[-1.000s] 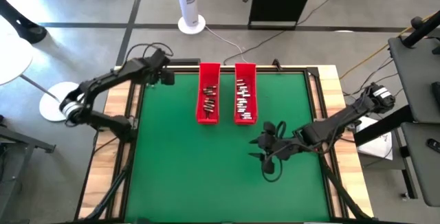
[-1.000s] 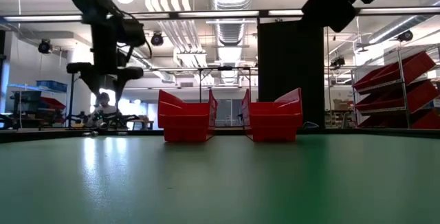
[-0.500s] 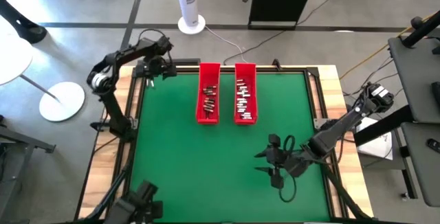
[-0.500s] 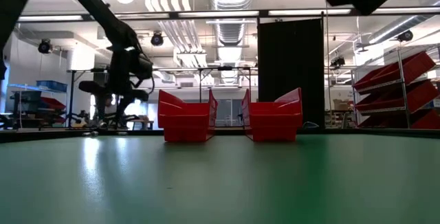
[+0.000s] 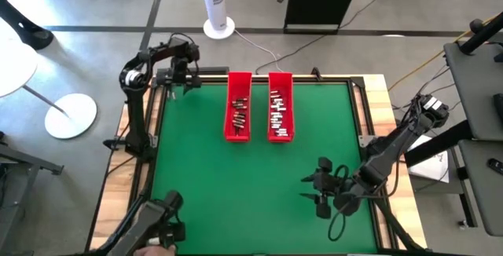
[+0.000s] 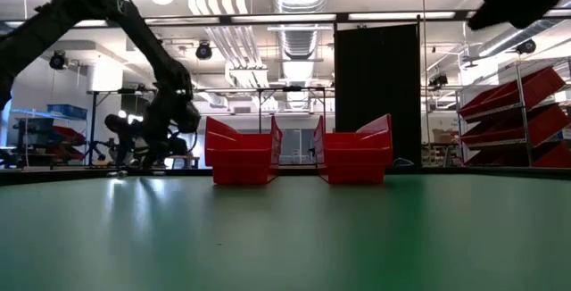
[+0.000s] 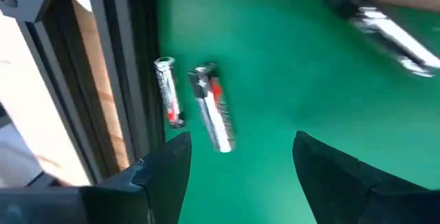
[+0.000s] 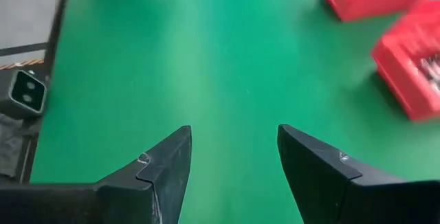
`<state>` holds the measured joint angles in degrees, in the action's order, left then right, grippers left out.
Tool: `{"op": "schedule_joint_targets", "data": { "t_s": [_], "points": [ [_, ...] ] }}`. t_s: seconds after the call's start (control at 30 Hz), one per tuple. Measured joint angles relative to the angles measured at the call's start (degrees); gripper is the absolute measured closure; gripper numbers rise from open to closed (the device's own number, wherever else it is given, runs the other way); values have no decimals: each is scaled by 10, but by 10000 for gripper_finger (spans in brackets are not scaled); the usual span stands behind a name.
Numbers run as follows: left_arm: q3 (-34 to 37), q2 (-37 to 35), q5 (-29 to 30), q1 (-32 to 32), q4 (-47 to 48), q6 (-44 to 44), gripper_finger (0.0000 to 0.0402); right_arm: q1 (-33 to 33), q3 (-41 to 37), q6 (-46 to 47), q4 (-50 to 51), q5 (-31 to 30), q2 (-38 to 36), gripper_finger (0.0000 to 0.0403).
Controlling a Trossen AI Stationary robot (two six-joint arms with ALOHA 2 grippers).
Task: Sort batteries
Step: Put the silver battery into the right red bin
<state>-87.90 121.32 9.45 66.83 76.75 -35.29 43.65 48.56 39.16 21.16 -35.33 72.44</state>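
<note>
Batteries [image 7: 213, 110] are seen on the desk [image 5: 236, 185] upper left, below the left pincer [image 7: 237, 159], fingers apart; right pincer [image 8: 234, 159] likewise apart, empty

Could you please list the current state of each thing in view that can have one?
Left gripper: open, empty, above loose batteries at the mat's far left corner.
Right gripper: open, empty.
Loose batteries: lying flat on the mat.
Left tray: holds batteries.
Right tray: holds batteries.

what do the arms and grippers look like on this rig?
Both arms are dark, slim, multi-jointed. The left arm has a pale ring at one joint; the right arm has pale patches at one joint. Black cables loop by each wrist. The left gripper and right gripper have dark, wedge-shaped fingers.
</note>
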Motion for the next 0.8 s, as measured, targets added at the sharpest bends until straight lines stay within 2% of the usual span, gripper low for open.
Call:
{"op": "schedule_joint_targets", "data": {
  "t_s": [0.2, 0.33, 0.4, 0.5, 0.8],
  "points": [
    [-9, 33, 4, 26, 25, 7, 158, 24, 0, 98, 67, -9, 0, 193],
    [-24, 37, -5, 22, 17, 53, 158, 34, -1, 105, 73, -23, 0, 193],
    [-24, 37, -35, 20, 2, 69, 163, 34, -1, 97, 73, -27, 0, 192],
    [-24, 36, -60, 17, -11, 75, 178, 33, -1, 92, 73, -44, 0, 192],
    [-2, 33, -68, 6, -33, 93, 254, 35, -1, 81, 74, -63, 0, 200]
  ]
}}
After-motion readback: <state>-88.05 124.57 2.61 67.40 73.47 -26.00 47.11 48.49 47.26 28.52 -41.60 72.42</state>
